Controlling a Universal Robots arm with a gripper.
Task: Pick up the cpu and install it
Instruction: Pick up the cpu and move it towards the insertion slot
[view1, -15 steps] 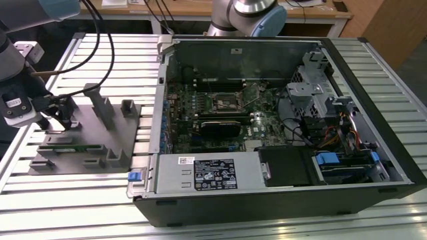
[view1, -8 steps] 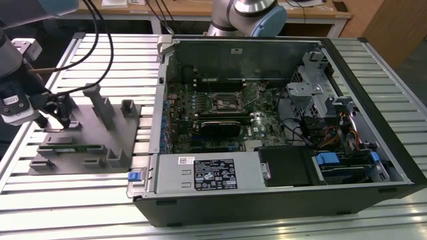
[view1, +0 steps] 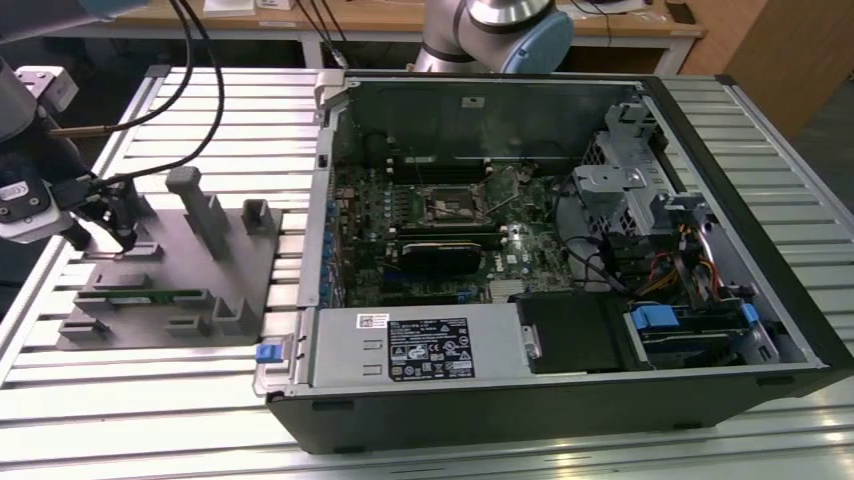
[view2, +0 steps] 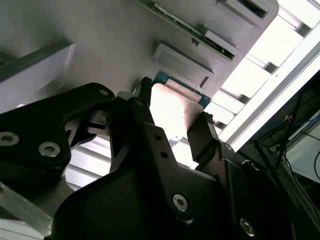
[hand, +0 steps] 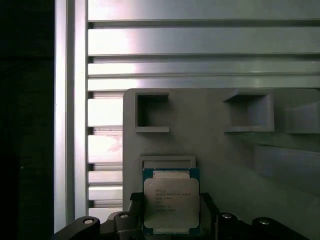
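The cpu (hand: 171, 200) is a small square chip with a silvery top and a thin blue-green rim. It is held flat just above the edge of a grey fixture plate (hand: 210, 140). My gripper (hand: 171, 215) straddles it, with one black finger pressed against each of two opposite sides. In the second wrist view the cpu (view2: 172, 107) sits between the same fingertips of the gripper (view2: 172, 112). The exterior view puts the gripper (view1: 104, 240) low over the fixture plate (view1: 174, 270), at that view's left, beside the open computer case (view1: 561, 250). The empty processor socket (view1: 447, 205) lies on the motherboard.
Upright grey posts (view1: 200, 205) stand on the fixture plate, and a green memory stick (view1: 147, 295) lies in a slot. The case walls, a drive cage (view1: 627, 170) and cables surround the motherboard. All of it rests on a slatted aluminium table (view1: 134, 400).
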